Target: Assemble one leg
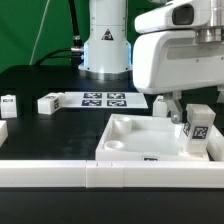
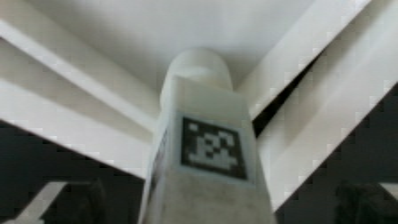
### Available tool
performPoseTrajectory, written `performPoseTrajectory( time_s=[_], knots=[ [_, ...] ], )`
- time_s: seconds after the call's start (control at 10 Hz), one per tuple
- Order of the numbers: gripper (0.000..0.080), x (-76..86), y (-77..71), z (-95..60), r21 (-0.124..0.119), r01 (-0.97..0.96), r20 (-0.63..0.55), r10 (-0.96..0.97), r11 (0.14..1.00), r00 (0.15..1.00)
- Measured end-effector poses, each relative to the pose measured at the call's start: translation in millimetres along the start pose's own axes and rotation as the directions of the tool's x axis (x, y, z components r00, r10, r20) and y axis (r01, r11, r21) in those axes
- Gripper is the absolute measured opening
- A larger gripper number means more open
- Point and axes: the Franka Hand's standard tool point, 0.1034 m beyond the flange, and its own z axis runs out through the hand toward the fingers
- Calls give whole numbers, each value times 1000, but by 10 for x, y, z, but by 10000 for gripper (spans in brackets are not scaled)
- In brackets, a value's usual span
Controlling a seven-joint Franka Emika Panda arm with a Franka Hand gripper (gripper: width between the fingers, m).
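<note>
Exterior view: the arm's white wrist housing sits at 2 o'clock of the frame, over the white recessed panel (image 1: pixel 150 135). The pincer (image 1: pixel 185 110) hangs just above a leg (image 1: pixel 198 128) that stands upright in the panel's corner at 4 o'clock, tag facing the camera. One finger shows below the housing, just left of the leg and clear of it; the other is hidden from here. Judgement: the leg stands at a corner socket, so seating or screwing in looks to be the step in hand. Two more small white blocks (image 1: pixel 48 103) (image 1: pixel 9 102) lie loose on the black worktop (image 1: pixel 40 130) at 9 o'clock. The marker board (image 1: pixel 105 99) lies flat at 12 o'clock, near the robot base (image 1: pixel 104 50).

Wrist view: the leg (image 2: pixel 210 130) fills the centre, seen from the side, tag toward the lens. The panel (image 2: pixel 107 60) rim and floor lie behind it. Dark finger shapes (image 2: pixel 45 205) stand apart at either lower corner, clear of the leg: pincer wide, holding nothing. Placement suits a straddling grasp on the leg's sides
</note>
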Motion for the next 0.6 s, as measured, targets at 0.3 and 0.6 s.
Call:
performPoseTrajectory(
  time_s=[0.3, 0.6],
  knots=[
    [649, 50, 12, 14, 37, 4, 114, -8, 999, 993],
    [479, 32, 17, 32, 38, 3, 115, -7, 999, 993]
  ],
)
